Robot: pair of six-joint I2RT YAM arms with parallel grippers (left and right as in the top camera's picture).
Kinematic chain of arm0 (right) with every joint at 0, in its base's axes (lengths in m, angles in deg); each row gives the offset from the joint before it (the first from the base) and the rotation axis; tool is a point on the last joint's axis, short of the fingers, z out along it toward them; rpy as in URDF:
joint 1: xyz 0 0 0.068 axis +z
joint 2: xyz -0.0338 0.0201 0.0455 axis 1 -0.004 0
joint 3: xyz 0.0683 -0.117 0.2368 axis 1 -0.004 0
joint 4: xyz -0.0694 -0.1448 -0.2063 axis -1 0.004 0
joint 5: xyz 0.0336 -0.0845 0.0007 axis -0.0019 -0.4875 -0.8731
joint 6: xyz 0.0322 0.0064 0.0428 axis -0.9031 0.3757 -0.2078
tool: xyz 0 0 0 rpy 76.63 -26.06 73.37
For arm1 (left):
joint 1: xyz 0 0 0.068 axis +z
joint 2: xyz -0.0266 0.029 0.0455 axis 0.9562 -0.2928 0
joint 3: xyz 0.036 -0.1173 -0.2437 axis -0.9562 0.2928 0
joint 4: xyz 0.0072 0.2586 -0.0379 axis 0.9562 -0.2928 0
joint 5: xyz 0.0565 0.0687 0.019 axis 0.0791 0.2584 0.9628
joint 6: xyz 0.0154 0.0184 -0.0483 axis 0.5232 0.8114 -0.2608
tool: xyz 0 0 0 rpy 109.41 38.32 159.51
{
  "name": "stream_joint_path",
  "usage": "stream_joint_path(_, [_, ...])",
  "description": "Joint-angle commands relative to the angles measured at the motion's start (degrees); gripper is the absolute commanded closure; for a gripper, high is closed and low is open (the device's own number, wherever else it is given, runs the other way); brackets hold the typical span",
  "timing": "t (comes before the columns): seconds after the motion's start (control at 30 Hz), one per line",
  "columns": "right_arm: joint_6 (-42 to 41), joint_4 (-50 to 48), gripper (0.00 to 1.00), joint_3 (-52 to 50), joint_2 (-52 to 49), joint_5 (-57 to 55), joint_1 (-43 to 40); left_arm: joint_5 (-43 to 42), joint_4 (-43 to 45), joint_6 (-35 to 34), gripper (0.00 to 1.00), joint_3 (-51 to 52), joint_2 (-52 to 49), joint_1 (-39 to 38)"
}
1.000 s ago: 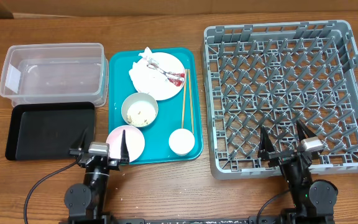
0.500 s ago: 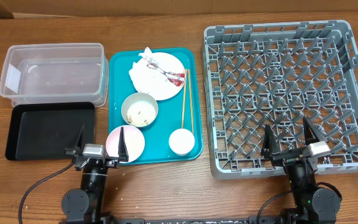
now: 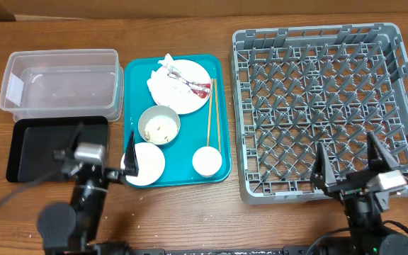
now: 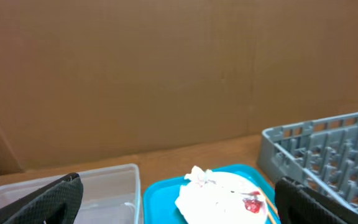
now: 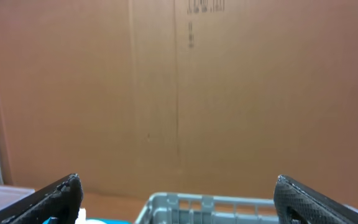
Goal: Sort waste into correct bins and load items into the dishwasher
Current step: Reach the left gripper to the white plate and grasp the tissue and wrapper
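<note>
Nothing is sorted yet: the rack (image 3: pixel 317 30), right of frame, holds no dishes, and the tub (image 3: pixel 20 60), upper left, and the black tray (image 3: pixel 44 152) below it hold no waste. The plate (image 3: pixel 187 105) with napkins (image 3: pixel 165 78) and wrapper (image 3: pixel 204 89), the scrap-filled bowl (image 3: pixel 142 124), pink bowl (image 3: pixel 151 163), cup (image 3: pixel 207 161) and chopsticks (image 3: pixel 210 117) all sit on the teal tray (image 3: pixel 133 92), centre-left. The chopsticks lie lengthwise, top to bottom, along its right edge. The left gripper (image 3: pixel 103 142) and right gripper (image 3: pixel 346 147) hover at the bottom edge, fingers spread wide, holding nothing.
</note>
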Motion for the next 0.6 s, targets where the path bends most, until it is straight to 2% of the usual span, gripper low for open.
stream_joint_path(0.0, [0.0,2.0,0.00,5.9,-2.7,1.1,0.4,-4.1,-3.4,1.3,0.00,-9.4,-8.6,-0.4])
stream_joint_path(0.17, [-0.1,10.0,0.00,14.5,-8.3,1.9,0.4,-6.6,-12.3,1.3,0.00,-24.3,-21.9,-0.4])
stream_joint_path(0.3, [-0.1,15.9,0.00,22.1,-15.6,1.9,0.4,-6.7,-23.2,1.3,0.00,-37.8,-32.1,-1.2])
stream_joint_path(0.47, [-0.1,25.9,0.00,33.2,-27.6,4.0,0.4,-6.0,-37.0,1.3,0.00,-53.4,-45.9,-4.4])
stream_joint_path(0.53, [0.0,30.6,0.00,38.2,-33.3,5.5,0.4,-3.9,-43.5,1.3,0.00,-59.8,-52.3,-6.4])
stream_joint_path(0.57, [0.0,35.8,0.00,43.1,-38.9,6.6,0.4,-1.0,-49.5,1.3,0.00,-65.6,-58.1,-8.5])
